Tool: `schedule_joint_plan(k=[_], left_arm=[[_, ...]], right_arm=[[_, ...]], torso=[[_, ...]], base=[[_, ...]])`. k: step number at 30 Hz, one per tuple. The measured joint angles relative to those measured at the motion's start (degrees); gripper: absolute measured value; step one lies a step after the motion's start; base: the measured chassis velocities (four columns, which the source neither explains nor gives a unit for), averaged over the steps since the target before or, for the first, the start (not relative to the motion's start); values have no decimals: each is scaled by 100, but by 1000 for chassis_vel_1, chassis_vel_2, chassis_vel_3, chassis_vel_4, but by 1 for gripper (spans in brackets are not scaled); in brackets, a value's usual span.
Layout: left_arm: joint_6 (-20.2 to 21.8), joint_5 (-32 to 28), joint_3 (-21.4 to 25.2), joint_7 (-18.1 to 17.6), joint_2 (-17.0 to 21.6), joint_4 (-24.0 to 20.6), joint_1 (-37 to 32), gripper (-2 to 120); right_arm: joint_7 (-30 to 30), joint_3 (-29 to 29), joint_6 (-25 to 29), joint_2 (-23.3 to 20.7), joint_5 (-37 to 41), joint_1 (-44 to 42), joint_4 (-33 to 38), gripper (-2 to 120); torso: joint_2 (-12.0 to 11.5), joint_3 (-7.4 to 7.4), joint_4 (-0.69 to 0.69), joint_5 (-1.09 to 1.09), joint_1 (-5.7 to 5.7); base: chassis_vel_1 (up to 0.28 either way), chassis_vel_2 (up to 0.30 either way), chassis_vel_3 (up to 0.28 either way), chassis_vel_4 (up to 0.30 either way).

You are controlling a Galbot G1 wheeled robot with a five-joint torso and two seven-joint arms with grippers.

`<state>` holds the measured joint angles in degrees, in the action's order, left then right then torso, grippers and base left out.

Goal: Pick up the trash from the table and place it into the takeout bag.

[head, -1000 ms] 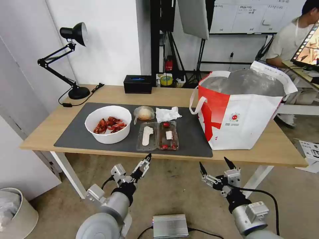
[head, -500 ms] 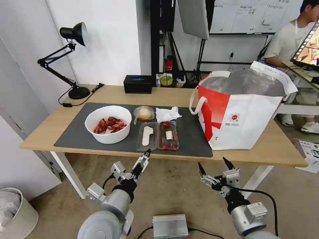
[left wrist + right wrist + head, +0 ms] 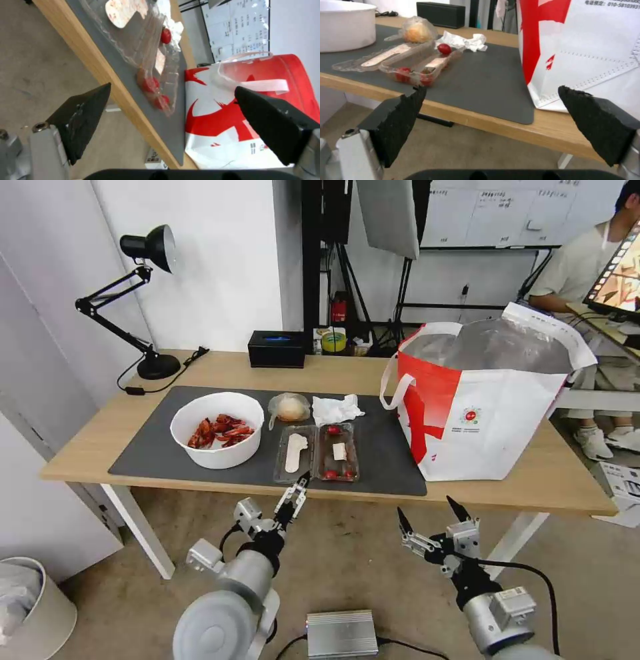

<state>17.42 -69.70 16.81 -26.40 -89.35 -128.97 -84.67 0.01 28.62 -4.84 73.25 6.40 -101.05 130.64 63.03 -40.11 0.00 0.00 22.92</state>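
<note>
On the dark mat of the table (image 3: 320, 370) lies the trash: a white bowl of red crayfish shells (image 3: 217, 430), a small clear bag with a bun (image 3: 289, 408), a crumpled white tissue (image 3: 337, 409) and an open clear hinged box (image 3: 317, 453) holding small red fruits. The white-and-red takeout bag (image 3: 487, 407) stands open at the table's right end. My left gripper (image 3: 297, 492) hangs open just above the table's front edge, in front of the clear box (image 3: 150, 62). My right gripper (image 3: 425, 505) is open and empty, in front of the bag (image 3: 586, 45).
A black desk lamp (image 3: 150, 247) stands at the table's back left and a black tissue box (image 3: 276, 349) at the back middle. On the floor are a silver box (image 3: 341, 633) between my arms and a bin (image 3: 27, 607) at the lower left.
My left gripper has moved right and forward toward the table's front edge, closer to the clear box. The right gripper has barely shifted.
</note>
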Motion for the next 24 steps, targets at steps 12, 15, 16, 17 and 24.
schedule_joint_plan(k=[12, 15, 16, 17, 24], left_arm=[[-159, -157, -77, -103, 13, 592, 500, 100], [-202, -214, -77, -134, -12, 677, 630, 100], [-212, -239, -77, -144, -24, 705, 682, 100], [-225, -260, -76, -154, -36, 735, 730, 100], [-257, -301, -83, -205, -101, 918, 911, 100]], right_arm=[[18, 26, -15, -46, 1, 19, -48, 100], [22, 32, -18, -47, 1, 20, -63, 100], [23, 32, -19, -47, 0, 21, -73, 100], [25, 33, -19, -42, 0, 23, -85, 100], [34, 32, -21, -26, 0, 61, -161, 100]], torso=[[0, 0, 0, 0, 0], [0, 0, 0, 0, 0], [0, 0, 0, -1, 0], [0, 1, 0, 0, 0], [0, 0, 0, 0, 0]], base=[[0, 0, 0, 0], [0, 0, 0, 0], [0, 0, 0, 0], [0, 0, 0, 0], [0, 0, 0, 0]])
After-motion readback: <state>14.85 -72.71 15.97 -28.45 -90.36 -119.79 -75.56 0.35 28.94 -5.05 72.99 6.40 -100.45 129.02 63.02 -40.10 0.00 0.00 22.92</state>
